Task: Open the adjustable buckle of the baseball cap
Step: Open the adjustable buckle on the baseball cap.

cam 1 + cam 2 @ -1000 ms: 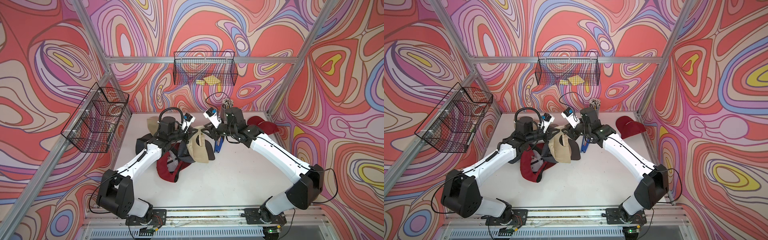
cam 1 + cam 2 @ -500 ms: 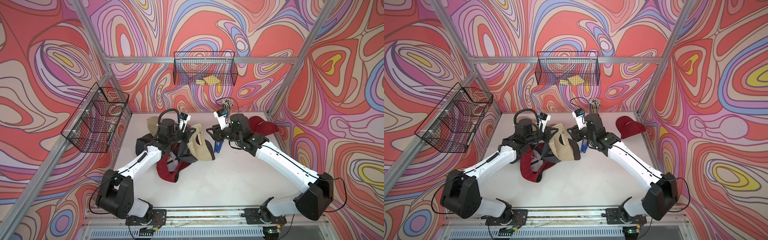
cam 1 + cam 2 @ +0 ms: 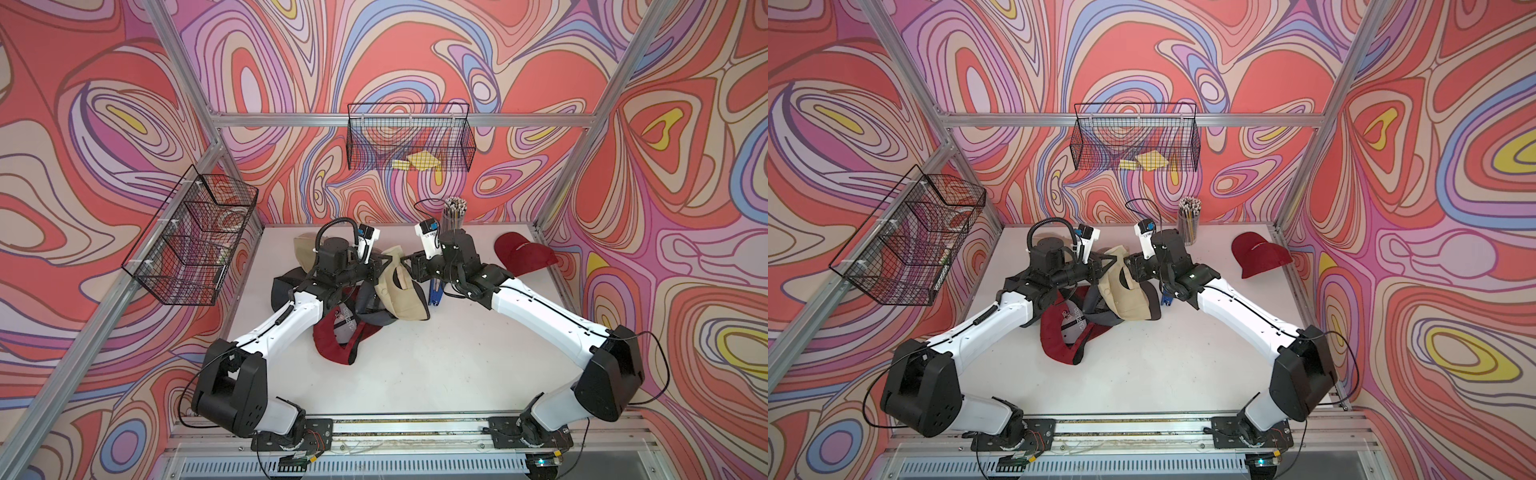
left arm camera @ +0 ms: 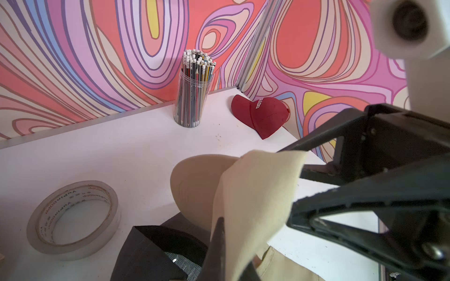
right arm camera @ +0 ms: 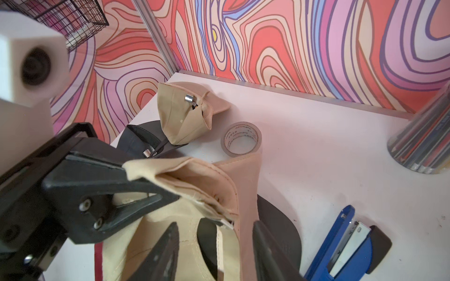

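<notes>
A beige baseball cap hangs lifted over a pile of caps at the table's middle. My left gripper is shut on a fold of its cloth, which the right wrist view also shows. My right gripper is open. Its fingers straddle the cap's back opening and strap band without pinching it. A small pale tab shows at the strap's edge. I cannot make out the buckle itself.
Under the held cap lie a dark red cap and a dark grey cap. A second beige cap lies behind. A blue stapler, tape roll, pencil cup and red cap stand nearby.
My right arm drew off to the right, then came back left to the cap, and its jaws opened wider. The left gripper kept its hold on the cap.
</notes>
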You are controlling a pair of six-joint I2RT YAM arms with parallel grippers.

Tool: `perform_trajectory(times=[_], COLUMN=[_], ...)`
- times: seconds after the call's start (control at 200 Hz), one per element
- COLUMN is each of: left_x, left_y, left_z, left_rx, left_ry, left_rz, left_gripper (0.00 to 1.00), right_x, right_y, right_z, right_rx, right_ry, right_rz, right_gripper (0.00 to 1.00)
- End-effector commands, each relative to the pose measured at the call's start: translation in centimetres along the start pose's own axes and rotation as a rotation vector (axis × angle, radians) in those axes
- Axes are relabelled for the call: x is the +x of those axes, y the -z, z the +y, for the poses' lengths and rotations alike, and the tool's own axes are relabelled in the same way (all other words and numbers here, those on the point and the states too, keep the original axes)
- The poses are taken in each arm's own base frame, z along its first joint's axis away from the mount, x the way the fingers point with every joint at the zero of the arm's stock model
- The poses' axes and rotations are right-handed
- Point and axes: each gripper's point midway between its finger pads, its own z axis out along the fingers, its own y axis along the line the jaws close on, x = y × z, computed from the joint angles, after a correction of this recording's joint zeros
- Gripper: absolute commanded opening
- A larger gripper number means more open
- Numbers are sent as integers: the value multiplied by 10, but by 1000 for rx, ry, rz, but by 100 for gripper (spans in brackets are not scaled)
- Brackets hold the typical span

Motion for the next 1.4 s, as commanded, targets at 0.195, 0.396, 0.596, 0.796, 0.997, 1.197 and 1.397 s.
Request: perform_trajectory(times=[0.195, 0.396, 0.596, 0.796, 0.997, 1.197, 1.397], left_x=[-18, -18, -18, -17, -16, -14, -12], left_y=[6, 6, 7, 8, 8, 10, 16], left_z=[-11, -11, -9, -8, -3, 10, 30], left_rx=[39, 42, 31, 20, 0, -54, -119], left_ry=[-17, -14, -11, -12, -4, 21, 44], left_rz=[-57, -56, -58, -57, -56, -44, -42], left_gripper=[0, 0, 0, 0, 0, 0, 0], right_x=[-23, -23, -19, -17, -14, -7, 6], right_y=[-14, -26, -24, -18, -13, -7, 1], right_z=[5, -1, -18, -17, -12, -14, -15], right_rx=[6, 52, 153, 154, 129, 139, 133], right_ry=[22, 14, -41, -68, -76, -74, -58], right_rz=[-69, -67, -79, -76, -77, -65, -33], right_gripper=[49, 47, 34, 28, 7, 0, 0])
